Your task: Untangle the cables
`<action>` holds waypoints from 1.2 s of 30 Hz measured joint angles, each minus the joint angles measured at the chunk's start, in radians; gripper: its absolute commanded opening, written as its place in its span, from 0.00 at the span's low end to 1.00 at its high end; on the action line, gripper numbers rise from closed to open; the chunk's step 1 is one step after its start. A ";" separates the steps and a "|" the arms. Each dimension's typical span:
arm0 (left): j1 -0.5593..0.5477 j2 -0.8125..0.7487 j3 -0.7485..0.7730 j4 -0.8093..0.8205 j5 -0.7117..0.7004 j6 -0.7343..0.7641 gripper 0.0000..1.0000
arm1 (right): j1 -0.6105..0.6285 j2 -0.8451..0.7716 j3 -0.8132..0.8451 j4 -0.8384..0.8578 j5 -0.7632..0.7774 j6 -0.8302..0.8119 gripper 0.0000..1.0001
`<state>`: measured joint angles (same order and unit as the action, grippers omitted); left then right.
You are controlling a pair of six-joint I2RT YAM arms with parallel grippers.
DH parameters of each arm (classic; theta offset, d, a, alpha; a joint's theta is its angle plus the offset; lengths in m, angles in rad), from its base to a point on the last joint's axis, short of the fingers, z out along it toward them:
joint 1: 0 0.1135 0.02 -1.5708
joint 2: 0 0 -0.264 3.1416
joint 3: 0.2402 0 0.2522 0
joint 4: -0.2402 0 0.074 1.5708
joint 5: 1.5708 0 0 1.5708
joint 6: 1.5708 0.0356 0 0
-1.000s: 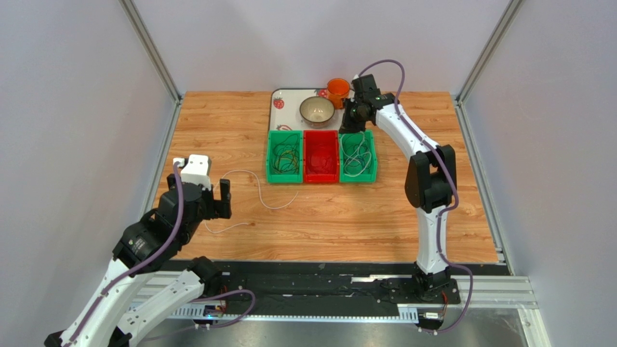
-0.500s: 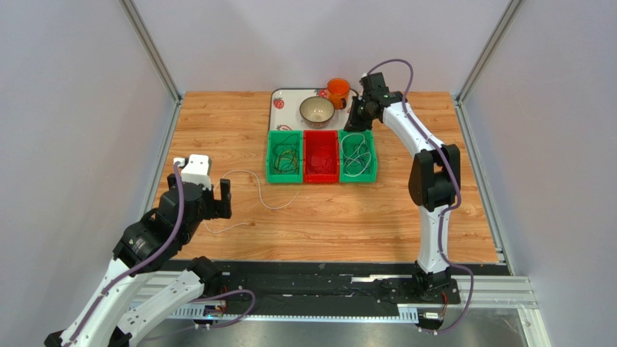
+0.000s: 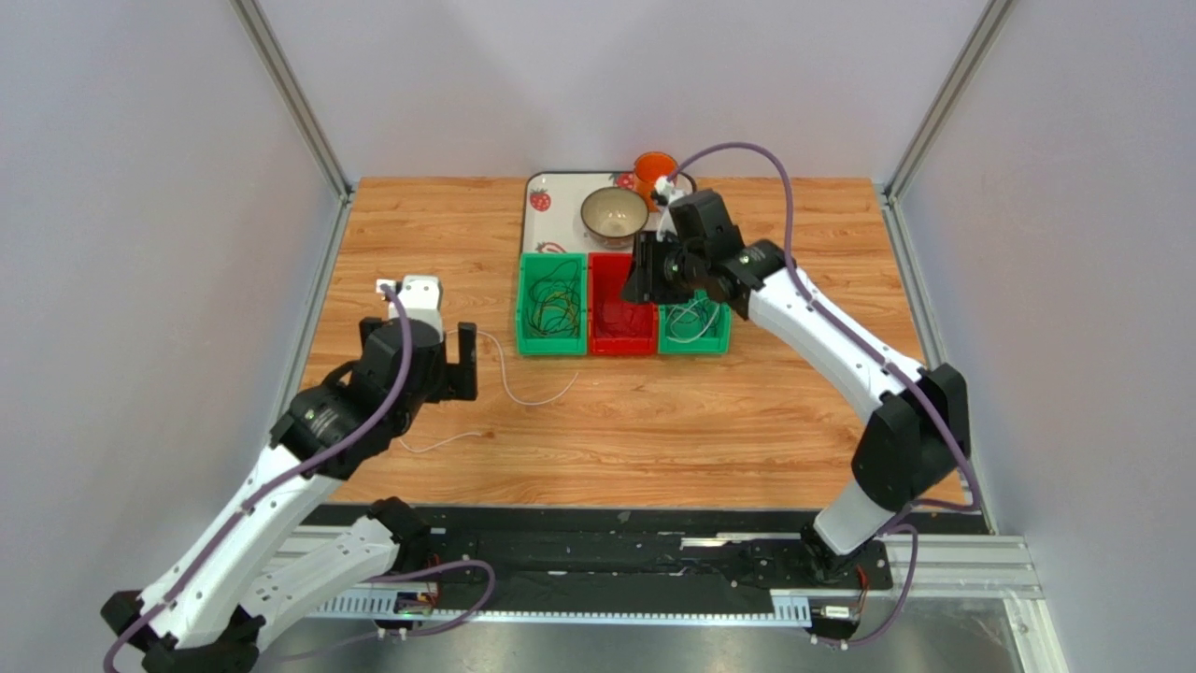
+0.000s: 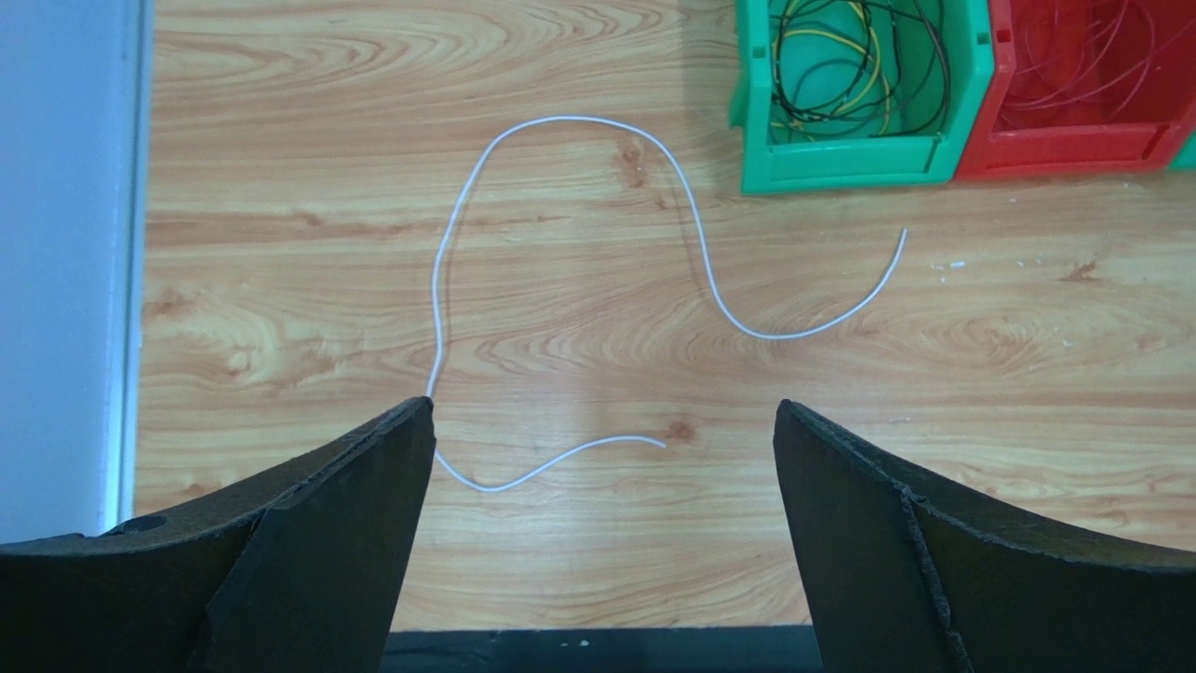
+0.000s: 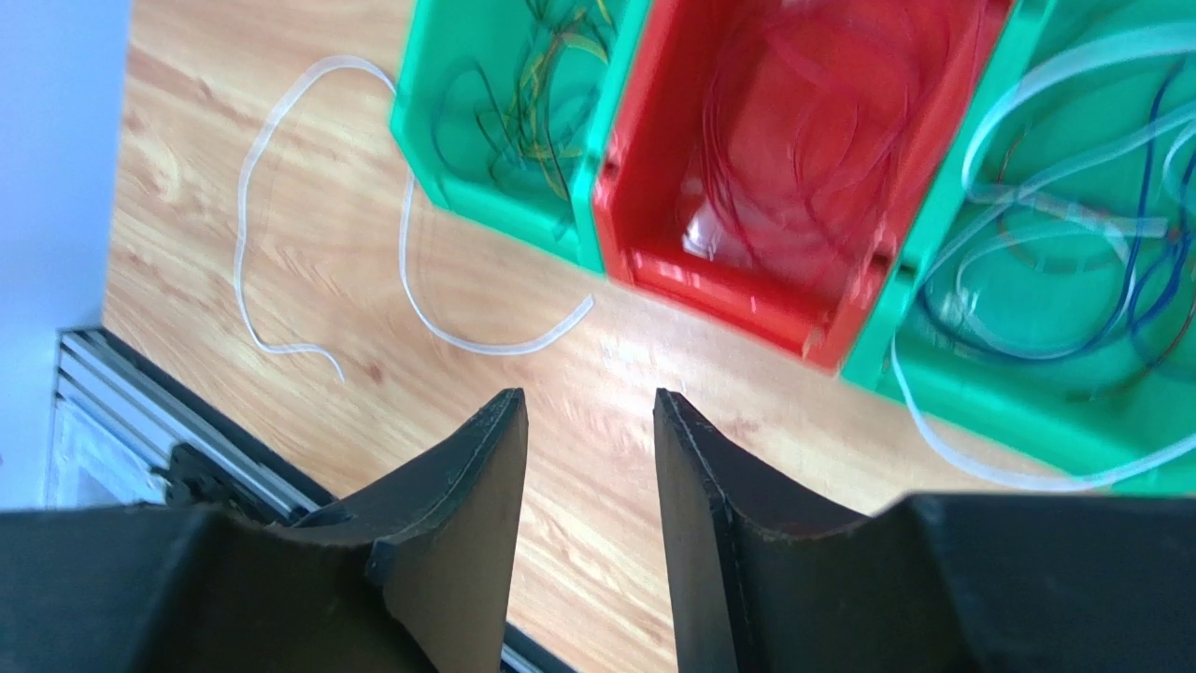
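1. Snagging looked the likeliest trouble. The right gripper [image 5: 586, 407] hovered near the front of the red bin [image 5: 730, 288], jaws parted by a narrow gap and holding nothing. A dip into the red cables [image 5: 828, 126] would probably catch several overlapping loops and lift a clump instead of one strand.
2. A light plastic bin could also have been dragged or tipped if a caught loop pulled on its wall. The three bins stood touching side by side, so one moving would likely nudge its neighbours.
3. The left gripper [image 4: 601, 421] hung over the table [image 4: 281, 281] with its fingers spread wide and empty. The white cable [image 4: 562, 119] lay flat between and beyond them. I judged a strand that thin on smooth wood easy to miss or push along rather than pinch.
4. In the right green bin [image 5: 983, 407], one pale loop of the white and blue cables [image 5: 1067, 281] spilled over the front wall, and a passing finger might have hooked it.
5. The white cable was string-thin, limp and smooth, and lay in a loose wandering curve with both ends free.
6. The left green bin [image 4: 842, 166] held dark and yellow cables [image 4: 842, 70] coiled together. All the bins were glossy, hard-sided and rectangular.
7. The tabletop was grained, matte wood. The gripper fingers were black, blunt and wedge-shaped.
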<state>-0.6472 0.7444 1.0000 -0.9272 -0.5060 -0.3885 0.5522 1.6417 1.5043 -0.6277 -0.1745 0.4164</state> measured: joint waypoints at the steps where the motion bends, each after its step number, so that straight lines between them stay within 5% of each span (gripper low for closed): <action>1: 0.000 0.032 -0.003 0.021 -0.002 -0.010 0.99 | 0.010 -0.031 -0.052 0.023 0.005 0.008 0.43; 7: 0.049 0.237 -0.005 0.073 -0.096 -0.120 0.99 | 0.076 -0.170 -0.387 0.137 0.047 0.067 0.43; 13: 0.287 0.299 -0.107 0.187 -0.092 -0.245 0.97 | 0.122 -0.196 -0.590 0.232 0.032 0.099 0.42; 25: 0.724 0.377 -0.344 0.489 0.243 -0.281 0.96 | 0.202 -0.212 -0.727 0.327 0.033 0.098 0.42; 36: 0.848 0.481 -0.409 0.706 0.464 -0.315 0.92 | 0.202 -0.215 -0.740 0.370 0.035 0.084 0.42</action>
<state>0.2008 1.2259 0.5907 -0.2211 -0.0422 -0.7033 0.7540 1.4269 0.7639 -0.2573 -0.1394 0.5007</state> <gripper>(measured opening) 0.930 0.421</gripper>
